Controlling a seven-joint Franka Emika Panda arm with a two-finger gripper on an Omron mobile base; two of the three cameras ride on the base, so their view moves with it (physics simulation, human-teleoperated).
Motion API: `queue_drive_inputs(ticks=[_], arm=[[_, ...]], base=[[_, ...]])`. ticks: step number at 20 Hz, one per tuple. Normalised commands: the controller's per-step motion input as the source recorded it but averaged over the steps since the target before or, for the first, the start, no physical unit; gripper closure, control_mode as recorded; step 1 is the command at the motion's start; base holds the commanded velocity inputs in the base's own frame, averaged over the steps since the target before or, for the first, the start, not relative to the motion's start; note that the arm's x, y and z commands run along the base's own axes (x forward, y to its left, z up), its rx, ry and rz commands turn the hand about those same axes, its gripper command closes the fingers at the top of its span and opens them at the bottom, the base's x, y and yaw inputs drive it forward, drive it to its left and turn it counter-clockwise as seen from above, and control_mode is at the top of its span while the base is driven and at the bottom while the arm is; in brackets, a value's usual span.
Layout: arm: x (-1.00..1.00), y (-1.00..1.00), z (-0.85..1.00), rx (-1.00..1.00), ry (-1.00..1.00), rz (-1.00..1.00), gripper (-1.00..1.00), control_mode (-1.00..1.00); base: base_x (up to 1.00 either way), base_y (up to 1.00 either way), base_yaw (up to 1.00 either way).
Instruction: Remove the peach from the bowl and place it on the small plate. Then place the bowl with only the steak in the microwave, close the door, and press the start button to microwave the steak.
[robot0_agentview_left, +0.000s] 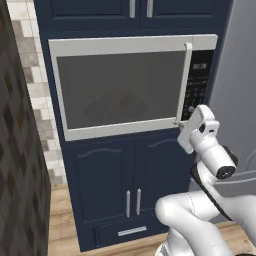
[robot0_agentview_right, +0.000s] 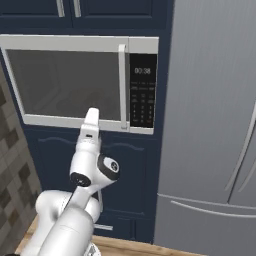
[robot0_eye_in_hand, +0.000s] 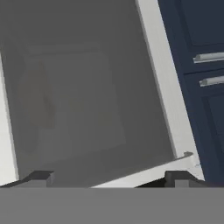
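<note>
The microwave (robot0_agentview_left: 132, 85) is set into dark blue cabinetry and its door is shut. Behind the grey door glass (robot0_agentview_right: 65, 82) a dim rounded shape (robot0_agentview_left: 117, 106) shows, too faint to name. The vertical door handle (robot0_agentview_left: 186, 82) stands beside the control panel (robot0_agentview_right: 142, 90), whose display is lit. My gripper (robot0_agentview_left: 181, 123) is open and holds nothing. It hovers at the door's lower right corner, just under the handle (robot0_agentview_right: 121, 87). In the hand view the wide-apart fingertips (robot0_eye_in_hand: 41, 177) point at the glass and the door's bottom frame (robot0_eye_in_hand: 144, 173). The peach and the small plate are out of view.
Dark blue cabinet doors (robot0_agentview_left: 132, 182) with metal handles fill the space under the microwave. A tall grey fridge (robot0_agentview_right: 210, 125) stands right beside it. A dark patterned wall (robot0_agentview_left: 20, 165) closes in on the left, with wooden floor (robot0_agentview_left: 62, 220) below.
</note>
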Motion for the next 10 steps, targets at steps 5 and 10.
queue_drive_inputs(ticks=[5,10], arm=[[-0.93,-0.87,0.54,0.03,0.11,0.06,-1.00,-1.00],[-0.46,-0.90,0.83,0.02,0.22,0.04,-1.00,-1.00]], base=[[0.00,0.00,0.00],[0.00,0.00,0.00]])
